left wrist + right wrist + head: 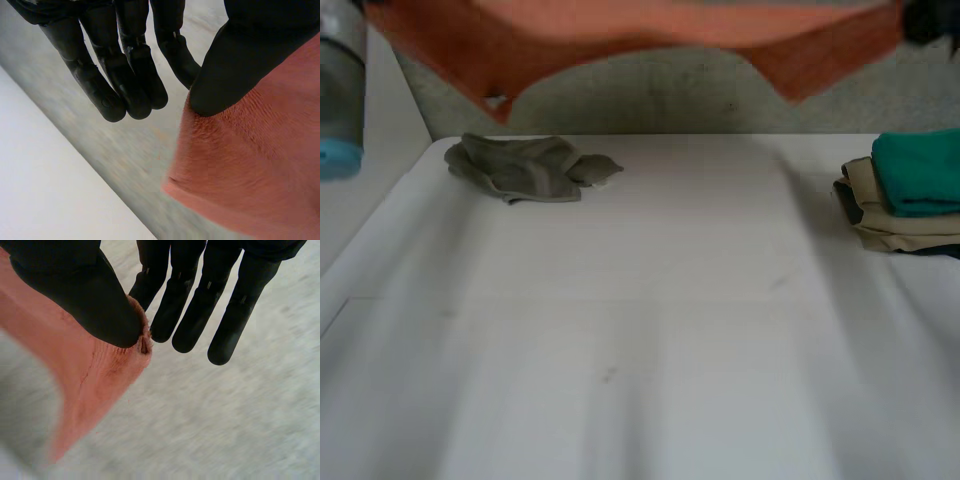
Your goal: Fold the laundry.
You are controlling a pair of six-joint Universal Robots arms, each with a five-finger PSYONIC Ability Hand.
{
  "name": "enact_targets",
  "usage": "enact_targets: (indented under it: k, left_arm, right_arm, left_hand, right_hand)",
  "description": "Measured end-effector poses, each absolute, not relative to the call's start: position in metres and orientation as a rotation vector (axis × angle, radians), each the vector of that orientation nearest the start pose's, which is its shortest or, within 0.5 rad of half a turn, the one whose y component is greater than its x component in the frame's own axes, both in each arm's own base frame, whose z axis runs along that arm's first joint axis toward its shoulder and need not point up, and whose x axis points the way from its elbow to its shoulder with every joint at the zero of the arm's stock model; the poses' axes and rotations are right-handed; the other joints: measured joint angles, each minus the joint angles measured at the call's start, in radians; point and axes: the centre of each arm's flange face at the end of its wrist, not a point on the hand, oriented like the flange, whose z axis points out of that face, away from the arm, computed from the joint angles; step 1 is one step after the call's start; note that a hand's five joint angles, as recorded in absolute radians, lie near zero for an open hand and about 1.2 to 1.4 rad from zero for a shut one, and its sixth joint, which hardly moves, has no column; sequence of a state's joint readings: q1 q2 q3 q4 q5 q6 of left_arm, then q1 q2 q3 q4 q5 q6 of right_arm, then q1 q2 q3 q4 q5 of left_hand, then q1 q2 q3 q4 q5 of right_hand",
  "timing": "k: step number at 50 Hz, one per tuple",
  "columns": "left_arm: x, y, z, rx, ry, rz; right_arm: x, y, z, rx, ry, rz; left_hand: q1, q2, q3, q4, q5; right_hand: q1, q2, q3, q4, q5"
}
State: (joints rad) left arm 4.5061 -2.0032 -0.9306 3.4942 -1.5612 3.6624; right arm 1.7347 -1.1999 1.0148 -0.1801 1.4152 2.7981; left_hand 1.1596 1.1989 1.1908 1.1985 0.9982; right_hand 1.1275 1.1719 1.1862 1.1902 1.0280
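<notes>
An orange cloth (640, 25) hangs stretched above the far side of the table, its lower corners drooping. In the left wrist view my left hand (125, 65) pinches one top corner of the orange cloth (250, 165) under its thumb (240, 65), the other fingers straight beside it. In the right wrist view my right hand (200, 300) pins the opposite corner of the cloth (95, 375) with its thumb (85, 300). In the head view the right hand (930, 20) is at the cloth's right end.
A crumpled grey-green cloth (520, 167) lies at the back left of the white table (640, 330). At the right edge stands a stack of folded clothes, a teal piece (920, 170) on beige ones (880, 215). My left arm (340, 90) is at the far left.
</notes>
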Motion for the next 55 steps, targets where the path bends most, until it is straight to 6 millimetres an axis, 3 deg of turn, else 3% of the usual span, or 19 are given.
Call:
enact_targets:
  k: [6,12,14,15,16,19,24,27,30,32,35,39,44,45,46,55]
  left_arm:
    - [-0.219,-0.395,0.323,0.654,1.549,-2.358]
    - [-0.219,-0.37,0.243,0.864,1.782,-2.133]
    - [-0.219,-0.365,0.234,0.892,1.806,-2.096]
    - [-0.216,-0.351,0.212,0.965,1.861,-1.99]
    - [-0.215,-0.349,0.209,0.975,1.869,-1.973]
    - [-0.207,-0.316,0.182,1.098,1.95,-1.741]
    - [-0.198,-0.262,0.167,1.267,2.034,-1.416]
    - [-0.194,-0.215,0.168,1.41,2.089,-1.187]
    - [-0.194,-0.191,0.176,1.492,2.116,-1.094]
    - [-0.196,-0.185,0.183,1.519,2.121,-1.086]
    - [-0.201,-0.191,0.193,1.516,2.112,-1.129]
    - [-0.208,-0.221,0.203,1.453,2.075,-1.232]
    - [-0.218,-0.279,0.214,1.329,1.972,-1.424]
    - [-0.218,-0.279,0.214,1.329,1.972,-1.424]
    - [-0.224,-0.307,0.217,1.282,1.906,-1.52]
    - [-0.25,-0.39,0.211,1.158,1.699,-1.757]
  right_arm:
    - [0.218,-0.375,0.304,-0.836,1.947,-2.379]
    - [0.208,-0.361,0.231,-1.004,2.212,-2.092]
    - [0.206,-0.358,0.223,-1.027,2.245,-2.052]
    - [0.199,-0.349,0.204,-1.096,2.334,-1.937]
    - [0.198,-0.348,0.202,-1.106,2.346,-1.92]
    - [0.183,-0.328,0.183,-1.241,2.478,-1.707]
    - [0.162,-0.299,0.18,-1.432,2.6,-1.413]
    - [0.145,-0.272,0.187,-1.605,2.636,-1.151]
    - [0.138,-0.258,0.192,-1.716,2.613,-1.024]
    - [0.137,-0.256,0.193,-1.755,2.598,-1.008]
    - [0.138,-0.263,0.19,-1.756,2.596,-1.065]
    - [0.142,-0.282,0.187,-1.675,2.609,-1.221]
    - [0.15,-0.317,0.188,-1.471,2.595,-1.516]
    - [0.15,-0.317,0.188,-1.471,2.595,-1.516]
    - [0.154,-0.333,0.188,-1.381,2.56,-1.655]
    - [0.179,-0.393,0.183,-1.17,2.355,-2.108]
  left_hand:
    - [0.0,0.0,0.0,0.0,0.0]
    - [0.0,0.0,0.0,0.0,0.0]
    - [0.0,0.0,0.0,0.0,0.0]
    - [0.0,0.0,0.0,0.0,0.0]
    - [0.0,0.0,0.0,0.0,0.0]
    - [0.0,0.0,0.0,0.0,0.0]
    - [0.0,0.0,0.0,0.0,0.0]
    - [0.0,0.0,0.0,0.0,0.0]
    - [0.0,0.0,0.0,0.0,0.0]
    - [0.0,0.0,0.0,0.0,0.0]
    - [0.0,0.0,0.0,0.0,0.0]
    - [0.0,0.0,0.0,0.0,0.0]
    - [0.0,0.0,0.0,0.0,0.0]
    - [0.0,0.0,0.0,0.0,0.0]
    - [0.0,0.0,0.0,0.0,0.0]
    - [0.0,0.0,0.0,0.0,0.0]
  right_hand:
    - [0.0,0.0,0.0,0.0,0.0]
    - [0.0,0.0,0.0,0.0,0.0]
    - [0.0,0.0,0.0,0.0,0.0]
    - [0.0,0.0,0.0,0.0,0.0]
    - [0.0,0.0,0.0,0.0,0.0]
    - [0.0,0.0,0.0,0.0,0.0]
    - [0.0,0.0,0.0,0.0,0.0]
    - [0.0,0.0,0.0,0.0,0.0]
    - [0.0,0.0,0.0,0.0,0.0]
    - [0.0,0.0,0.0,0.0,0.0]
    - [0.0,0.0,0.0,0.0,0.0]
    - [0.0,0.0,0.0,0.0,0.0]
    - [0.0,0.0,0.0,0.0,0.0]
    - [0.0,0.0,0.0,0.0,0.0]
    - [0.0,0.0,0.0,0.0,0.0]
    - [0.0,0.0,0.0,0.0,0.0]
